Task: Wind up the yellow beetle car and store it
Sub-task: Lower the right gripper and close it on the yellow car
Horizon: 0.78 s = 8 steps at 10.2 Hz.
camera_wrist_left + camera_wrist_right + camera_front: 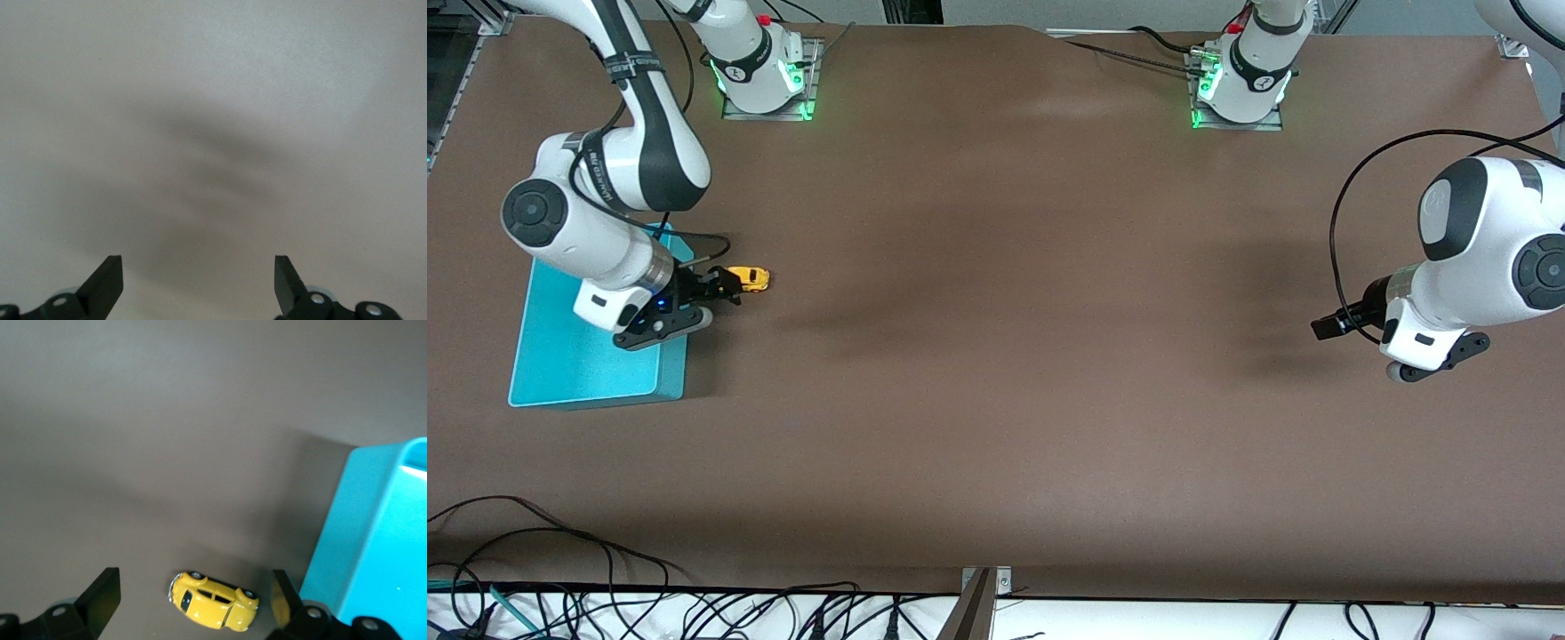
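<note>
The brown tabletop (996, 373) is wide and bare through its whole middle, so I have much free room toward the left arm's end and toward the edge nearest the front camera. At the right arm's end, about midway between the front and back edges of the tabletop, stands the teal bin (560, 356), and its wall limits my room on that side. My right gripper (725, 286) is high over the tabletop just beside the bin, with its jaws spread wide and holding nothing. The yellow beetle car (749, 278) stands on its wheels on the tabletop, just beside the bin, apart from its wall. In my right wrist view the car (215, 600) lies between my two fingertips (101, 595), touching neither. My left gripper (1329, 325) waits above the left arm's end of the tabletop, also spread wide and empty.
</note>
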Each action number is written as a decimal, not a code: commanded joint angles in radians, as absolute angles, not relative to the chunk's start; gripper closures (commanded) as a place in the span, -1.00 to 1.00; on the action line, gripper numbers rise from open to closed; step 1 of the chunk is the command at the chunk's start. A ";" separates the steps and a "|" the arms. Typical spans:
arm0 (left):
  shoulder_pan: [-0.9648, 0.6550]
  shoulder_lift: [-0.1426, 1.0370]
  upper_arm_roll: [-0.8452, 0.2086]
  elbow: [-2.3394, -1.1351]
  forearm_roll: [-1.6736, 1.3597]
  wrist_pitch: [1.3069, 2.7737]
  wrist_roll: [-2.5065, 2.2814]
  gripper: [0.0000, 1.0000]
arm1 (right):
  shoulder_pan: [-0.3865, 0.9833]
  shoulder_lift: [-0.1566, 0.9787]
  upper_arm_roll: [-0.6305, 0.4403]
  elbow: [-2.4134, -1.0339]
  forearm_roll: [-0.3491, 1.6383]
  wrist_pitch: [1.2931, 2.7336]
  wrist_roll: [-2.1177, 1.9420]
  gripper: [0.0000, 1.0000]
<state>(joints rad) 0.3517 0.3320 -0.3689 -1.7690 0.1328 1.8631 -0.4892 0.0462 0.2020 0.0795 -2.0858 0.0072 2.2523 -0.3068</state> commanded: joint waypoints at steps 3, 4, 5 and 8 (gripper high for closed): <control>0.351 0.321 -0.367 -1.759 0.114 1.835 -0.454 -1.00 | 0.051 0.143 0.126 -2.232 0.002 2.348 -0.680 -1.00; 0.351 0.321 -0.368 -1.759 0.114 1.836 -0.456 -1.00 | 0.046 0.137 0.127 -2.250 0.002 2.368 -0.778 -1.00; 0.351 0.321 -0.368 -1.759 0.114 1.835 -0.456 -1.00 | 0.026 0.132 0.127 -2.252 0.002 2.372 -0.886 -1.00; 0.351 0.321 -0.368 -1.759 0.114 1.835 -0.456 -1.00 | -0.040 0.137 0.127 -2.255 0.003 2.387 -1.188 -1.00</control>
